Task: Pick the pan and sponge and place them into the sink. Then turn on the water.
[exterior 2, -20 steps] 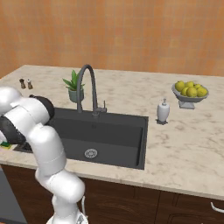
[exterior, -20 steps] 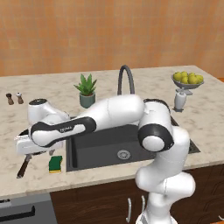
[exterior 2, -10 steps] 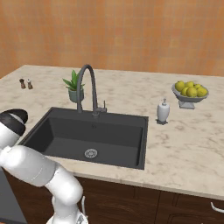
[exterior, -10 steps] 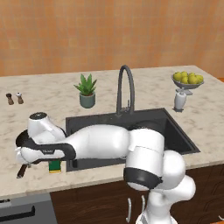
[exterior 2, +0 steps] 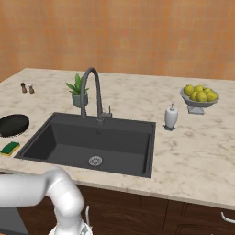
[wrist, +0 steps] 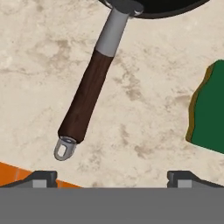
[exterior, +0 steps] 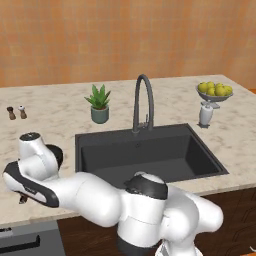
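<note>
Pan [wrist: 87, 100] handle ahead of spread pincer [wrist: 112, 177], sponge [wrist: 209, 111] alongside

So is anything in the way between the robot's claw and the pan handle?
Nothing visible is. In the hand view the open gripper looks straight down at the pan handle lying on bare counter. The sponge lies off to one side, apart from the handle.
</note>
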Robot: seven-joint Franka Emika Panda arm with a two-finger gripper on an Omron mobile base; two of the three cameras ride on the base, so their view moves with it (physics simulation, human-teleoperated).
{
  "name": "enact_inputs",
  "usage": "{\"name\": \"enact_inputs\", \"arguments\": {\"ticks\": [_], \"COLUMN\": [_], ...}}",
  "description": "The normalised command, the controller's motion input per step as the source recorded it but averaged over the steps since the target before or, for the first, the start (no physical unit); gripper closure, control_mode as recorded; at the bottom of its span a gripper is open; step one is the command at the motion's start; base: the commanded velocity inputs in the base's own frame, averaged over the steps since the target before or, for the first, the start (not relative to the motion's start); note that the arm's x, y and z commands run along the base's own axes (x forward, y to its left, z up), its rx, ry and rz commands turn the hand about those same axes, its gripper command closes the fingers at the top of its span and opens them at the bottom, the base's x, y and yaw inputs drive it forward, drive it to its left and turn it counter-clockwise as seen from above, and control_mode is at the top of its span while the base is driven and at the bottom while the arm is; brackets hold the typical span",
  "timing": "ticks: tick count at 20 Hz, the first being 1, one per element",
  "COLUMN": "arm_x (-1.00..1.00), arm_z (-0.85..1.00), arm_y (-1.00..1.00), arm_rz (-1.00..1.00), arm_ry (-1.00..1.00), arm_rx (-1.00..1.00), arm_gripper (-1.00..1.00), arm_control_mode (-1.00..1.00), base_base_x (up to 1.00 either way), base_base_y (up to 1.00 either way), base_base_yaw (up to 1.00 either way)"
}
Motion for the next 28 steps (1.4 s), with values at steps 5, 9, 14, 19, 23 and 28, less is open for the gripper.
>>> {"name": "enact_inputs", "arguments": {"ticks": [5,9,14,19,23,28], "arm_x": [0.10,0.06,0.12,0.18,0.14,0.12], "arm_z": [-0.07,-0.13,-0.15,-0.31,-0.23,-0.22], "arm_y": [0.38,0.35,0.27,0.12,0.01,0.06], "arm_rz": [0.00,0.00,-0.01,-0.01,0.00,0.00], "arm_ry": [0.00,0.00,0.00,0.00,0.00,0.00], "arm_rx": [-0.01,0.00,0.00,0.00,0.00,0.00], "arm_gripper": [-1.00,-1.00,-1.00,-1.00,-1.00,-1.00], "arm_control_mode": [-1.00,-1.00,-1.00,-1.00,-1.00,-1.00], "base_base_x": [0.00,0.00,0.00,0.00,0.00,0.00], "base_base_y": [0.00,0.00,0.00,0.00,0.00,0.00], "base_base_yaw": [0.00,0.00,0.00,0.00,0.00,0.00]}}
